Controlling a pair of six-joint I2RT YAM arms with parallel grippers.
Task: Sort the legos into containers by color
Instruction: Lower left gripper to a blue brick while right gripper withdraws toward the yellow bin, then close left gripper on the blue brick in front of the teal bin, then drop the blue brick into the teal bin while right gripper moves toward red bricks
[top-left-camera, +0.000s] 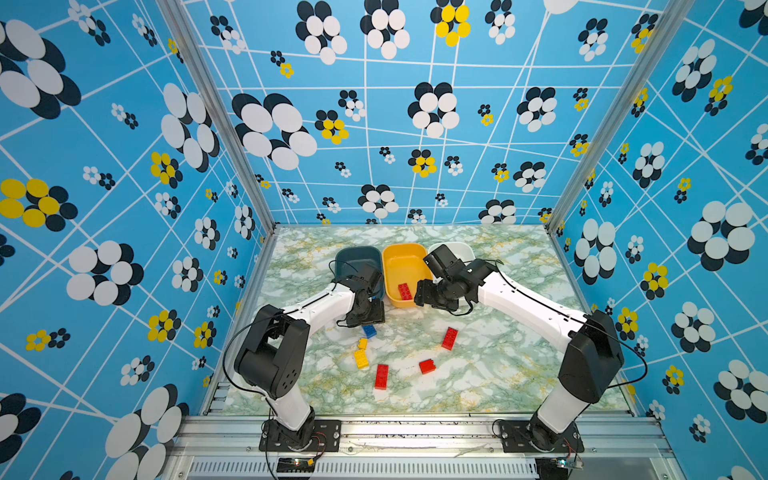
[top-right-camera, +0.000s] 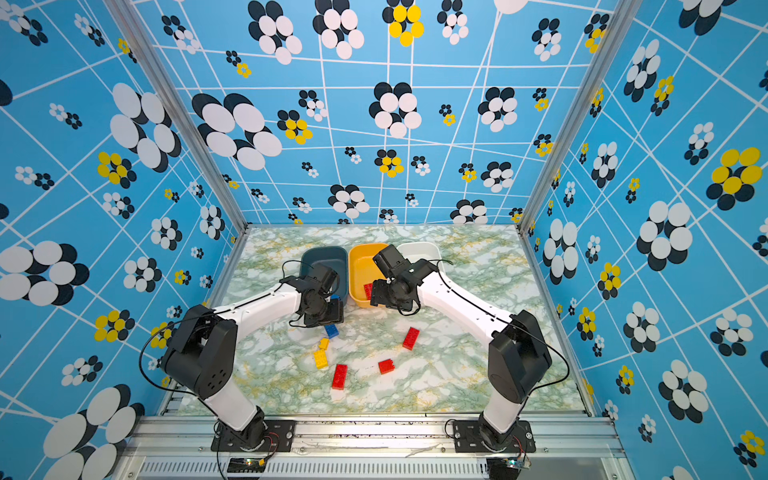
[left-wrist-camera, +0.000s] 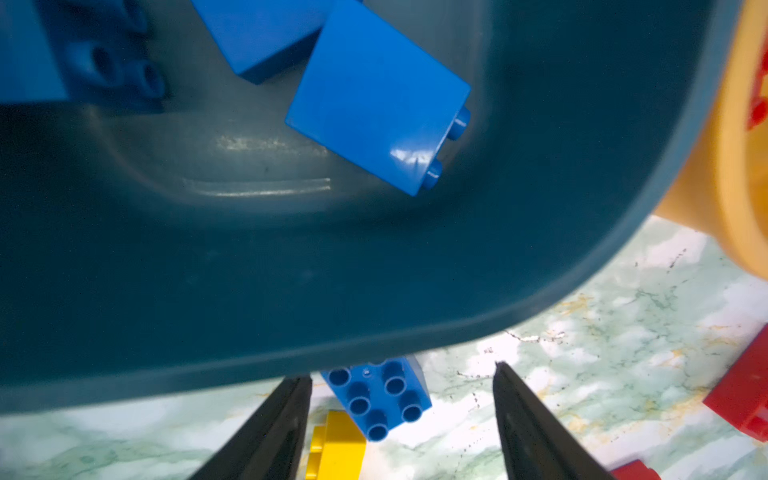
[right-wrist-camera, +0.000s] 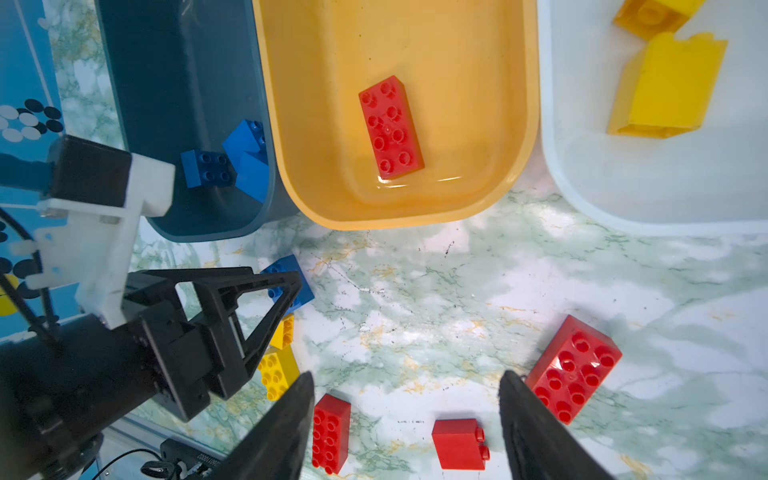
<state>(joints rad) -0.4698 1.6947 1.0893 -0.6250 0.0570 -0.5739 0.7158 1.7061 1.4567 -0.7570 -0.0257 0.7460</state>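
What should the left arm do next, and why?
Probably lower the left end effector around the blue brick and close on it. Its jaws stand open with that brick lying between their tips, loose on the table just outside the teal tub, which already holds blue bricks. That looks like the nearest unsorted piece.

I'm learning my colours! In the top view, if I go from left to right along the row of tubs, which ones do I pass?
You pass the dark teal-blue shallow plastic tub → the orange-yellow shallow plastic tub → the white shallow plastic tub, which is partly hidden.
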